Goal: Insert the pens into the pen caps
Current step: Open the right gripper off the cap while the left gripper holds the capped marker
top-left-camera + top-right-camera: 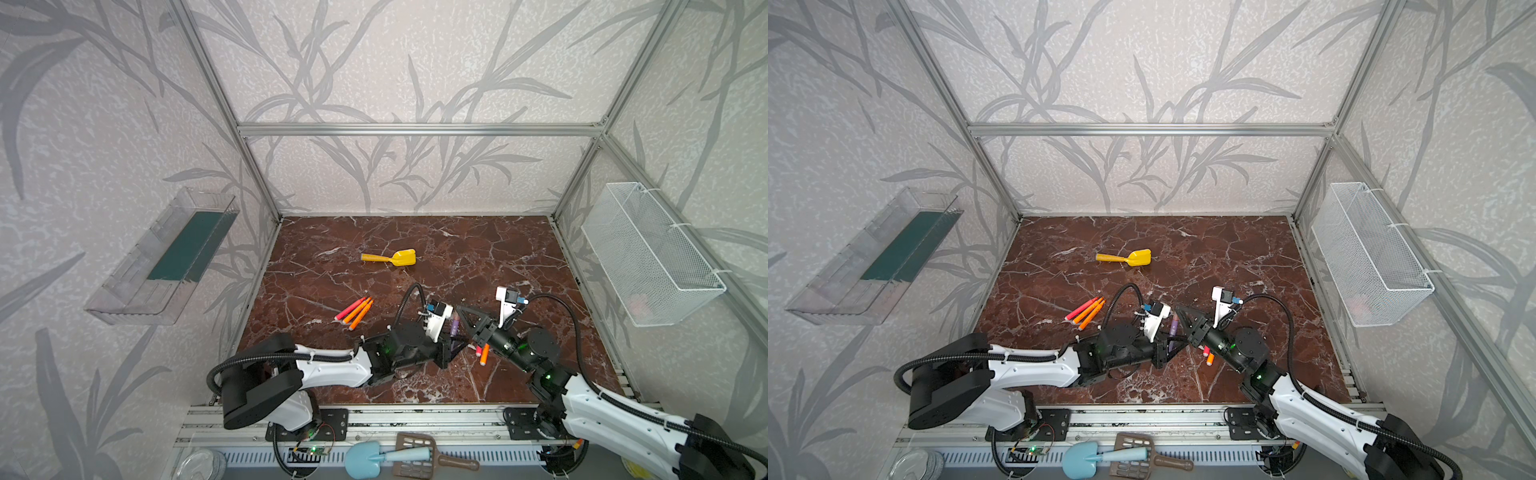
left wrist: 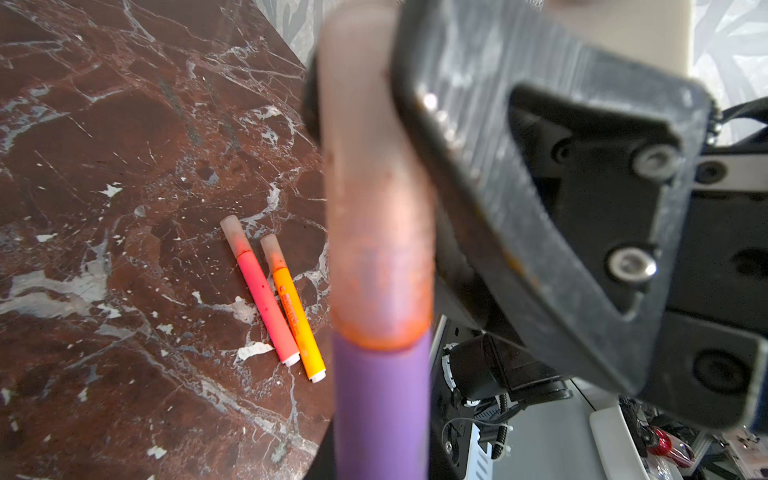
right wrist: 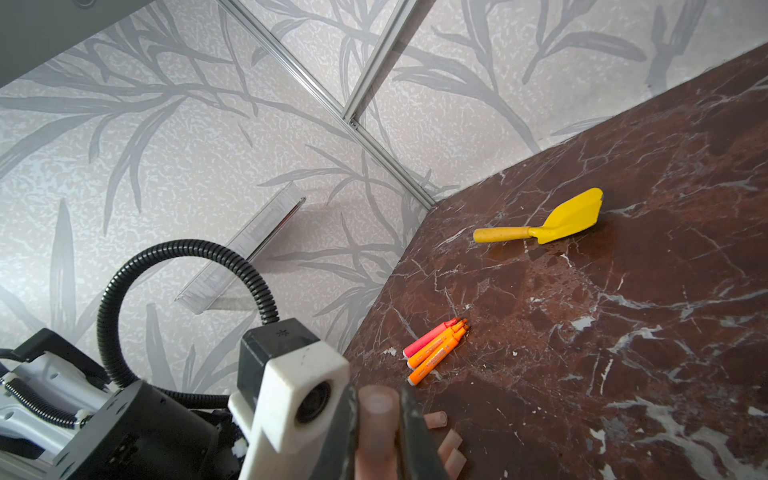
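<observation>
So the purple pen point(image 1: 454, 329) was up off the table point(image 1: 498, 249), around mid-width on the near side, between the 2 arms. The left gripper point(image 1: 452, 343) had its jaws clamped tight on the lower part of the barrel. The right gripper point(image 1: 459, 313) was pinched down on the cap point(image 2: 374, 187), which sat over the pen's tip with its rim against the purple barrel. Just beside that, partly under the right arm, 2 capped pens point(image 2: 266, 299) lay side by side on the marble, 1 pink and 1 orange. A few loose caps point(image 3: 435, 419) sat close to the right gripper. Further left, 3 bare pens point(image 1: 355, 312), 1 pink and 2 orange, lay touching in a row. The shovel point(image 1: 390, 257) was well apart from all that, toward the back.
</observation>
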Available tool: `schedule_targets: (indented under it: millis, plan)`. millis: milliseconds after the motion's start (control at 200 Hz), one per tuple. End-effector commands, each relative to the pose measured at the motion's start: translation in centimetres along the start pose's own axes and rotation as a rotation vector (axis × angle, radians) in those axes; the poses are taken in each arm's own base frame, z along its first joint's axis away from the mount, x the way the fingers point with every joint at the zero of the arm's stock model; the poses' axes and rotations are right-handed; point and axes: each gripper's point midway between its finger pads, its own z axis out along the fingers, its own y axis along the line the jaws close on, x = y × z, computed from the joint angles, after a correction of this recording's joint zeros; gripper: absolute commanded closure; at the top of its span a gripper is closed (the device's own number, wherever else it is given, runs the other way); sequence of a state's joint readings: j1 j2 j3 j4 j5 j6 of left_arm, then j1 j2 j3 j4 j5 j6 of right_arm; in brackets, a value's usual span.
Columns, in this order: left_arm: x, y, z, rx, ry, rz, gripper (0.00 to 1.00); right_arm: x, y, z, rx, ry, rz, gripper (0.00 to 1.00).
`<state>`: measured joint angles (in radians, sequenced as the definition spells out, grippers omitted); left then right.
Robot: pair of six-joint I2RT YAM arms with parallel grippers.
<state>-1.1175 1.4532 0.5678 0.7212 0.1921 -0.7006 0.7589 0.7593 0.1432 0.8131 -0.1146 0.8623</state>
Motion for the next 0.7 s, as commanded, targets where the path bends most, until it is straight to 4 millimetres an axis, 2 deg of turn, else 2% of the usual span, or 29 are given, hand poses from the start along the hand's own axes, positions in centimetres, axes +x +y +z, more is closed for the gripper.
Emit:
schedule_targets:
  millis: [0,225,450,600,695]
  plan:
    - [-2.9,-0.8,-0.9,0.023,-0.098,-0.005,1.0,1.0,1.6,-0.6,-0.092,0.041,-0.021,1.0]
    - [-3.3,-1.2,-1.3,0.023,-0.1,0.009,1.0,1.2,1.9,-0.8,-0.095,0.063,-0.013,1.0]
    - [-2.3,0.0,-1.4,-0.024,-0.072,0.027,1.0,0.8,1.1,-0.8,-0.009,0.068,-0.032,0.66]
    - [-1.1,1.0,-1.6,-0.051,-0.051,0.033,1.0,-0.8,1.7,-1.5,0.009,0.016,-0.065,0.47]
    - [-0.4,1.1,-1.6,-0.057,-0.029,0.052,1.0,-1.9,1.6,-1.8,0.039,-0.025,-0.079,0.39]
